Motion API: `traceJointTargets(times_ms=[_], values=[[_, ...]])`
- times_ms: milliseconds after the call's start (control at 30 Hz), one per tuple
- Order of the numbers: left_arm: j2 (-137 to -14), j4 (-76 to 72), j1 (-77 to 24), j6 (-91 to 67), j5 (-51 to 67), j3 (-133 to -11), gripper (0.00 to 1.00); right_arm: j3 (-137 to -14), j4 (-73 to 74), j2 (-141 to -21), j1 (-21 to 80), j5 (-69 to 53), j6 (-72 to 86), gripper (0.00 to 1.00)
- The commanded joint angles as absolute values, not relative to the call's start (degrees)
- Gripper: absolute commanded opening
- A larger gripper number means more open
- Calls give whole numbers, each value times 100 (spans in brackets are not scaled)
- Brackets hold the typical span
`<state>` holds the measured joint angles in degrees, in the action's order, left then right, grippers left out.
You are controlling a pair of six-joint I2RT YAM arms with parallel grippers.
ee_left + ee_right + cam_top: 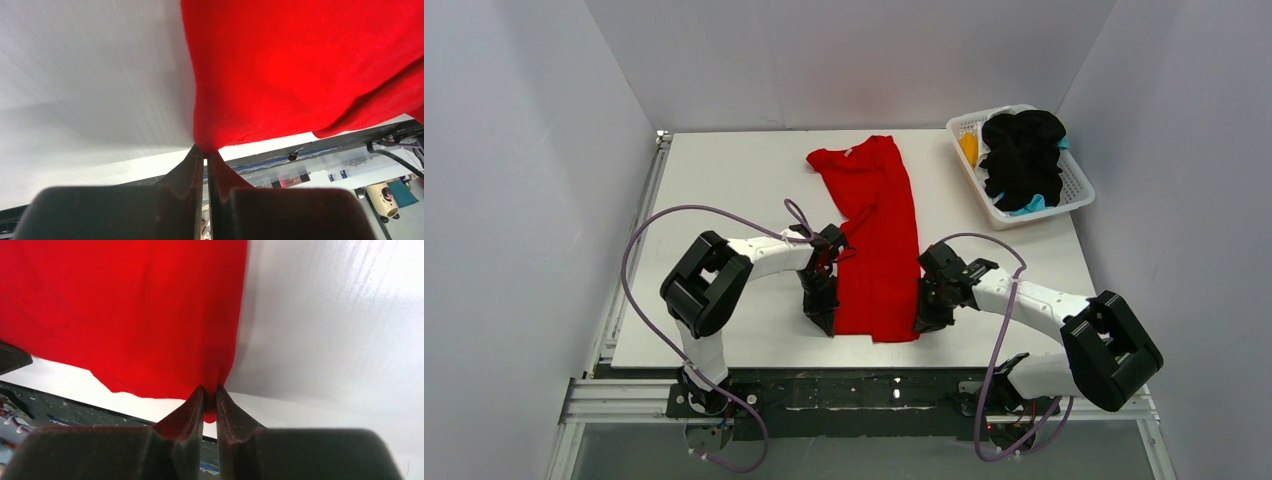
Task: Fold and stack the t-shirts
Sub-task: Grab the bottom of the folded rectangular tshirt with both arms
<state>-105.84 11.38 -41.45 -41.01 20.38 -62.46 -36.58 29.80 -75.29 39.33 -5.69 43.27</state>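
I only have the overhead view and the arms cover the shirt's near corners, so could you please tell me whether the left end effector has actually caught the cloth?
Observer: Yes. The left wrist view shows the left end effector shut on a near corner of the red shirt.
Operator: Thank you. And the right one?
Observer: The right wrist view shows the right end effector pinching the other near corner, with cloth caught between its jaws.
Operator: Is the hem lifted yet?
Observer: I cannot tell. The left wrist view only shows the cloth puckering toward the grip.
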Motion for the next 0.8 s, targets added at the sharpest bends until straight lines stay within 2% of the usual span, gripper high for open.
traceJointTargets(times_ms=[0,100,367,600,767], values=[[-10513,1858,-4192,-4013,1742,-6220,0,-3677,2896,-7414,3935,-640,4255,14],[-10060,1983,-4233,-3996,1637,-6064,0,-3667,3019,-7150,3944,-649,4275,1],[-8598,2474,-4302,-4135,1726,-5318,0,-3028,2607,-6360,4230,-1764,4808,1],[-8086,2775,-4403,-4277,2197,-4788,0,-2883,2732,-6164,4987,-1780,5336,1],[-7994,2753,-4421,-4286,2064,-4832,0,-3163,2966,-6283,5080,-1509,5225,1]])
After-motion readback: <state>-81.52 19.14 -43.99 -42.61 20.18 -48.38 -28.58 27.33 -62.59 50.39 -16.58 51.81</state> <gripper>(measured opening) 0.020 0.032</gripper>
